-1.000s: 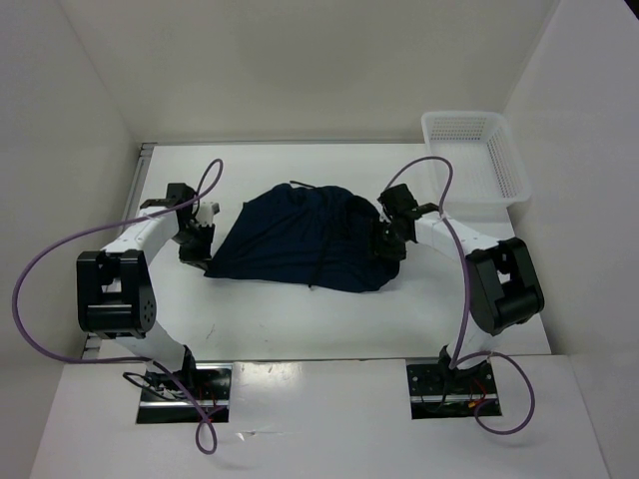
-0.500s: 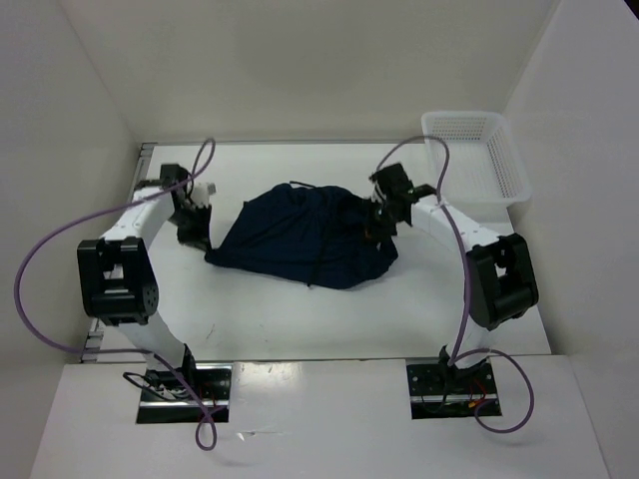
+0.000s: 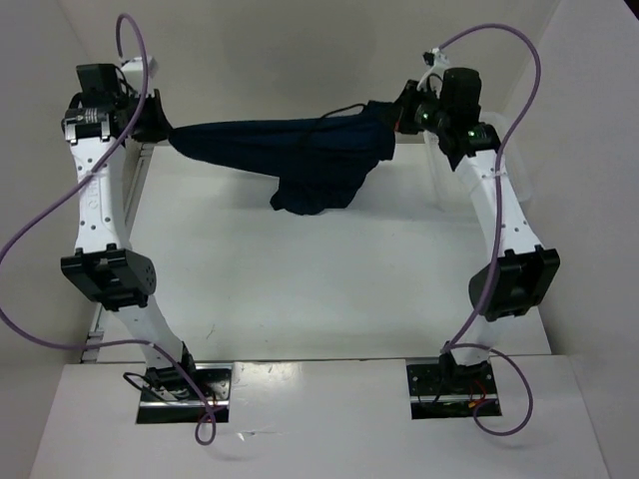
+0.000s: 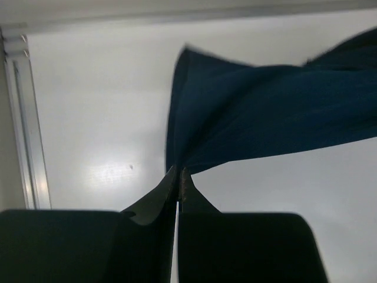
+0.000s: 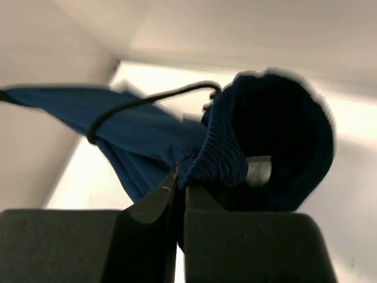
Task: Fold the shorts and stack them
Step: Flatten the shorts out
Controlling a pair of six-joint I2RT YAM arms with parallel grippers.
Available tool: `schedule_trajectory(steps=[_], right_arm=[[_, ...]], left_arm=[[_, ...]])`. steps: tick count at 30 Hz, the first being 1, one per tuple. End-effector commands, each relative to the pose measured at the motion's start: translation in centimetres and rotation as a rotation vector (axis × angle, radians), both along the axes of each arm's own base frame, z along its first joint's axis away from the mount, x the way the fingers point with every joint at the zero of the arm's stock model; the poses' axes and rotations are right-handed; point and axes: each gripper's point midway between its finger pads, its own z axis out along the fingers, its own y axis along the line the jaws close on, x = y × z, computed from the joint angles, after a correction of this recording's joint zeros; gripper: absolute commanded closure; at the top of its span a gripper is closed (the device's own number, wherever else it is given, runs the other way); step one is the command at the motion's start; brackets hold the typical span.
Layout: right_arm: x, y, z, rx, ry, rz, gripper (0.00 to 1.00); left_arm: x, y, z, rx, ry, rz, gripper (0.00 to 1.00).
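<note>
Item: the shorts (image 3: 300, 165), one pair, dark navy, soft fabric. Location: in the top view, held in the air across the upper part of the frame, above the far half of the tabletop (image 3: 300, 299). Long axis: left to right, from the upper left to the upper right of the frame. Left end: a thin pinch of fabric edge in the left jaws, which are clenched on it; in the left wrist view the cloth (image 4: 265, 118) fans out from the tips toward the upper right. Right end: the ribbed waistband (image 5: 221, 147) bunched in the right jaws, likewise clenched on the fabric, with the drawstring (image 5: 147, 100) looping out to the left. Middle: a slack fold (image 3: 315, 195) hangs below the taut line, right of centre and nearer the right jaws; whether it touches the tabletop cannot be told. Fold state: not folded, judged an opening-out stretch. Governing relation: the garment lies between the two pairs of jaws, one end in each, so neither arm is nearer; laying it flat would likely call for both ends to come down level, minding the lopsided sag.
</note>
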Motion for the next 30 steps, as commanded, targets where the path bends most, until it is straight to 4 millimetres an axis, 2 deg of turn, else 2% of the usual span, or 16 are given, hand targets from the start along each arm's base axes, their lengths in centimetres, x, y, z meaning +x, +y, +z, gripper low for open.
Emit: schedule_trajectory(steps=[1,2,3,4,5,6,7,8,9,10,11,12,15,20,27,30], right_arm=[[-2.6,0.1,-2.1,-0.031,0.011,0.034,1.00],[-3.8,-0.2,-4.5,-0.040,0.055,0.025,1.00],[-4.5,-0.3,-5.7,-0.034,0.085,0.022,1.00],[-5.8,0.0,-9.9,-0.034,0.179,0.027,1.00],[-6.7,-0.2,-10.6,-0.025,0.190,0.013,1.00],[-7.6,-0.2,-12.5,-0.003,0.253,0.001,1.00],[-9.1,-0.4,-17.0,-0.007,0.368,-0.007,1.00],[-10.1,-0.2,-18.5,-0.003,0.411,-0.005,1.00],[-11.3,0.1,-20.9,-0.005,0.492,-0.006,1.00],[-12.9,-0.1,-23.8,0.002,0.596,-0.023,1.00],[-14.2,0.4,-25.3,0.007,0.664,-0.006,1.00],[-16.1,0.2,-28.0,0.002,0.774,-0.012,1.00],[-19.6,-0.4,-31.3,0.002,0.951,-0.068,1.00],[-22.9,-0.7,-32.4,0.065,1.060,-0.143,1.00],[-23.9,-2.6,-31.0,0.045,1.041,-0.288,0.82],[-24.9,-3.1,-31.1,0.043,1.062,-0.299,0.66]], left_arm=[[-3.5,0.2,-3.8,-0.018,0.157,0.025,1.00],[-4.7,0.5,-3.8,0.001,0.159,0.048,1.00],[-5.4,0.0,-5.3,0.008,0.197,0.049,1.00],[-7.3,-0.3,-9.8,0.005,0.319,0.055,1.00],[-8.5,-0.1,-10.7,0.037,0.335,0.078,1.00],[-9.9,-0.7,-12.7,0.043,0.394,0.071,1.00],[-11.0,-0.7,-14.7,0.045,0.444,0.077,1.00],[-13.6,-1.3,-18.3,0.042,0.548,0.067,1.00],[-15.0,-1.4,-20.2,0.042,0.611,0.068,1.00],[-16.1,-1.6,-21.5,0.038,0.644,0.066,1.00],[-16.9,-1.5,-22.9,0.044,0.675,0.071,1.00],[-19.3,-1.7,-25.0,0.045,0.752,0.072,0.99],[-20.9,-1.9,-26.7,0.040,0.794,0.069,0.98],[-23.2,-2.5,-27.6,0.025,0.850,0.059,0.95],[-26.1,-2.1,-27.3,0.057,0.921,0.077,0.90],[-27.7,-2.4,-26.8,0.050,0.987,0.070,0.80]])
